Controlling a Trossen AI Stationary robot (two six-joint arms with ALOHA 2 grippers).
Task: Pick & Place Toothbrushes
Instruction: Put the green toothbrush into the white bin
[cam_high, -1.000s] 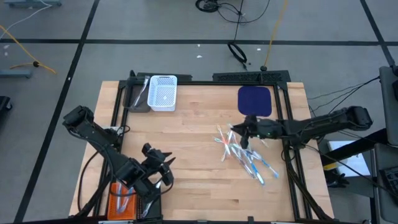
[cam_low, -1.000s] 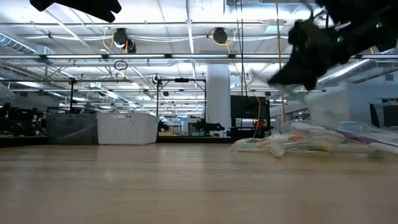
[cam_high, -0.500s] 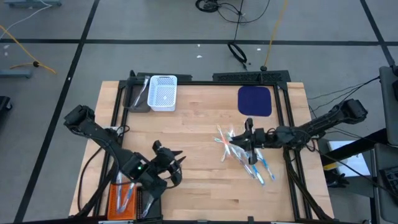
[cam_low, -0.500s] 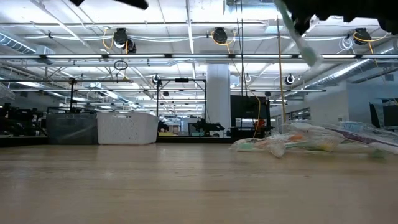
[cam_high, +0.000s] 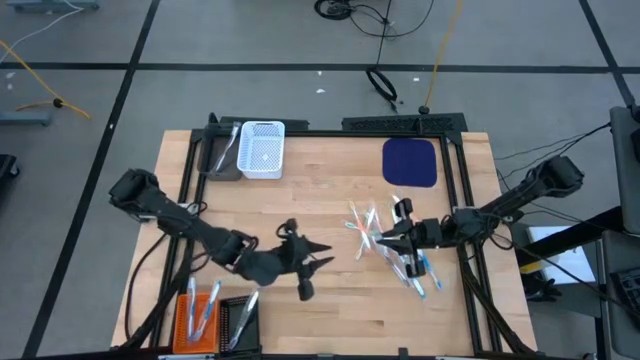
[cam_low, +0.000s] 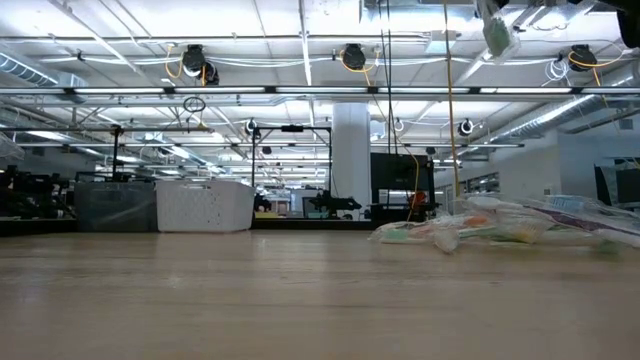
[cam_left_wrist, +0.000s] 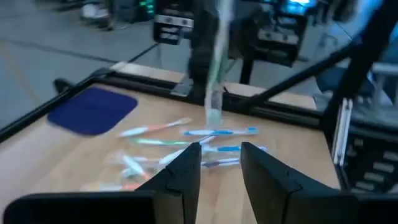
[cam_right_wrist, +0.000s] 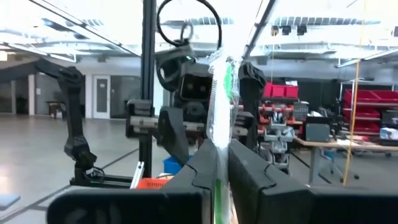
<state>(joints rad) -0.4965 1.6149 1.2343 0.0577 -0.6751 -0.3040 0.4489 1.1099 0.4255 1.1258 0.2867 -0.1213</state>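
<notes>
A pile of toothbrushes (cam_high: 392, 250) lies on the wooden table right of centre; it also shows in the low view (cam_low: 500, 226) and the left wrist view (cam_left_wrist: 186, 140). My right gripper (cam_high: 398, 234) hovers over the pile, shut on one toothbrush (cam_right_wrist: 221, 93) in a clear wrapper with green inside. My left gripper (cam_left_wrist: 221, 163) is open with nothing between its fingers. It stands over the table's middle (cam_high: 308, 262), facing the pile and the held toothbrush (cam_left_wrist: 214, 68). My right gripper pinches the wrapped toothbrush between its two fingers (cam_right_wrist: 239, 168), which close on its lower part (cam_right_wrist: 217, 152). The toothbrush stands about upright, well above the pile. Its free end (cam_low: 495, 35) shows high over the table in the low view, clear of everything.
A white basket (cam_high: 263, 148) and a grey one (cam_high: 222, 158) stand at the far left. An orange basket (cam_high: 197, 318) and a dark one (cam_high: 240, 320), each with toothbrushes, sit at the near left edge. A blue pad (cam_high: 410, 162) lies at the far right.
My left gripper has swung from over the near-left baskets toward the table's middle, turning until it faces the pile. My right gripper has risen and tipped upward, carrying the wrapped toothbrush up and clear of the pile.
</notes>
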